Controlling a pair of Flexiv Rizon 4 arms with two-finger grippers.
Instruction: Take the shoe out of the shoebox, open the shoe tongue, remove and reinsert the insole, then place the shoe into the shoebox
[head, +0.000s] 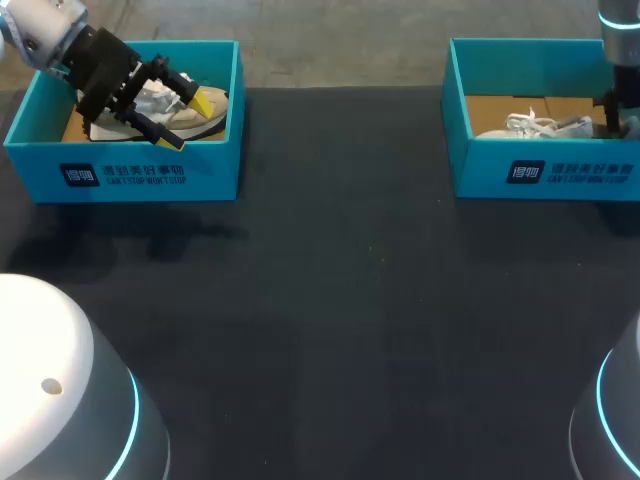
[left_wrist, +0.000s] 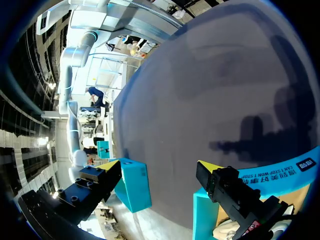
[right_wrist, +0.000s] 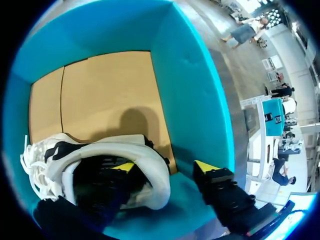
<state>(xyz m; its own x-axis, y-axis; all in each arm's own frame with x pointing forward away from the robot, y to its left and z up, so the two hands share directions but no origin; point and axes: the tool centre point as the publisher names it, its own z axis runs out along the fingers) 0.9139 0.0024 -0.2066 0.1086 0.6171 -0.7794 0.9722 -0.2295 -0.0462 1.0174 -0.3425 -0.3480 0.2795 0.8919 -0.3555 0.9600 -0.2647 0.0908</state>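
Two teal boxes are sitting well apart on the worktop (head: 350, 300), one shoe lying in each. The left hand (head: 188, 118) is hovering open over the beige shoe (head: 207, 122) in the left box (head: 140, 175). The right hand (right_wrist: 166, 167) is hanging open inside the right box (head: 540, 170), one finger inside the white shoe (right_wrist: 147, 157) and the other outside its heel.

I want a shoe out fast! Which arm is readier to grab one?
Right, likely: the right gripper straddles the white lace-up sneaker's heel collar, one finger inside. The left gripper hangs open, holding nothing.
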